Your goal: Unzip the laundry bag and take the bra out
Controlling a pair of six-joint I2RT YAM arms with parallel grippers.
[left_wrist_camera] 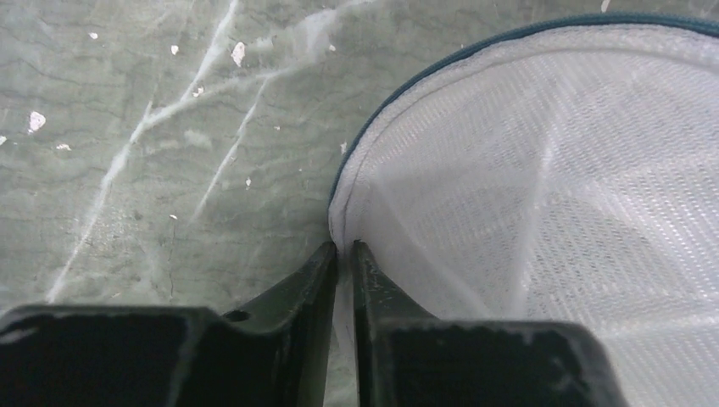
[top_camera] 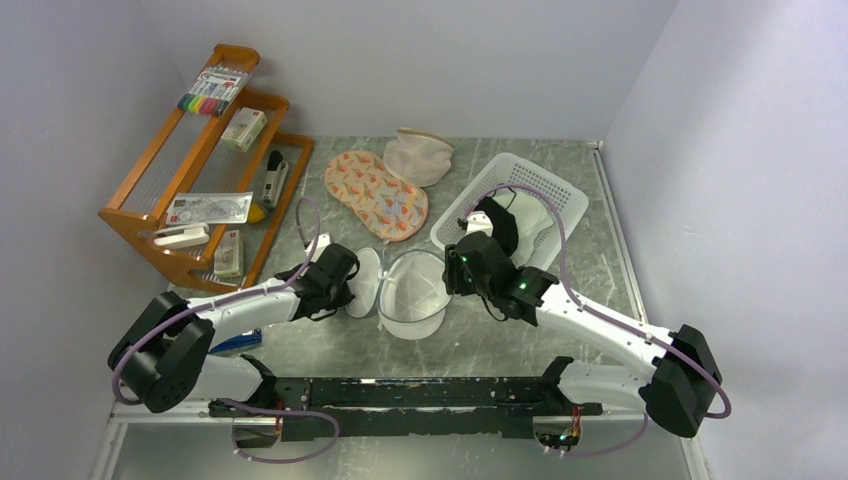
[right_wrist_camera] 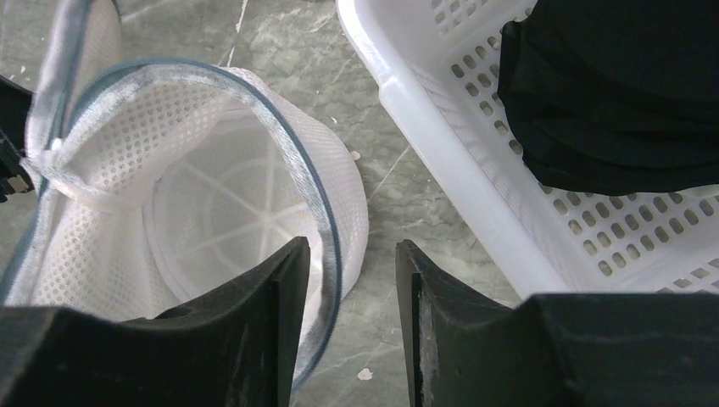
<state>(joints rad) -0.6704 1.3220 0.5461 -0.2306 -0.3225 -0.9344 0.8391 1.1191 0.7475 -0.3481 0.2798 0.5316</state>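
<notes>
The laundry bag (top_camera: 412,300) lies unzipped at the table's middle, its round lid flap (top_camera: 365,283) folded out to the left. My left gripper (top_camera: 350,287) is shut on the mesh at the flap's edge, by the dark zip rim (left_wrist_camera: 343,246); the white mesh (left_wrist_camera: 551,170) fills the right of that view. My right gripper (top_camera: 454,272) is open and empty at the bag's right rim. In the right wrist view (right_wrist_camera: 352,246) the rim runs beside its left finger, and the bag's inside (right_wrist_camera: 212,195) shows white mesh and a round, ribbed white bottom. The black bra (right_wrist_camera: 610,93) lies in the white basket (right_wrist_camera: 441,170).
The white basket (top_camera: 550,190) stands right of the bag at the back. An orange floral pouch (top_camera: 378,195) and a beige mesh pouch (top_camera: 420,155) lie behind the bag. A wooden rack (top_camera: 210,170) with small items stands at the back left. Walls close both sides.
</notes>
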